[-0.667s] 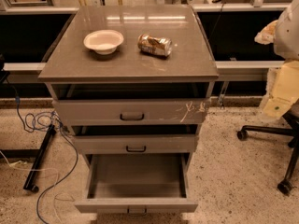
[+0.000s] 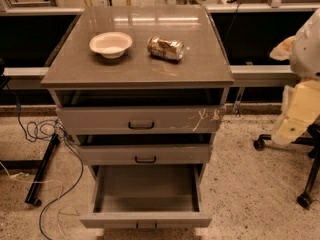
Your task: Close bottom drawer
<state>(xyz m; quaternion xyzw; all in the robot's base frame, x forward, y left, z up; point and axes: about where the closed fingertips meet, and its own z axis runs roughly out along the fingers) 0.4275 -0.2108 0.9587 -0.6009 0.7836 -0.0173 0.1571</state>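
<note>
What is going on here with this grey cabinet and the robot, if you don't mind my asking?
A robot is meant to close the bottom drawer of the grey cabinet. Right now that drawer is pulled well out and looks empty, while the two drawers above it sit much further in. Nothing is touching it: the gripper hangs near the right edge of the view, off to the side of the cabinet. A white bowl and a crumpled can on its side rest on top.
</note>
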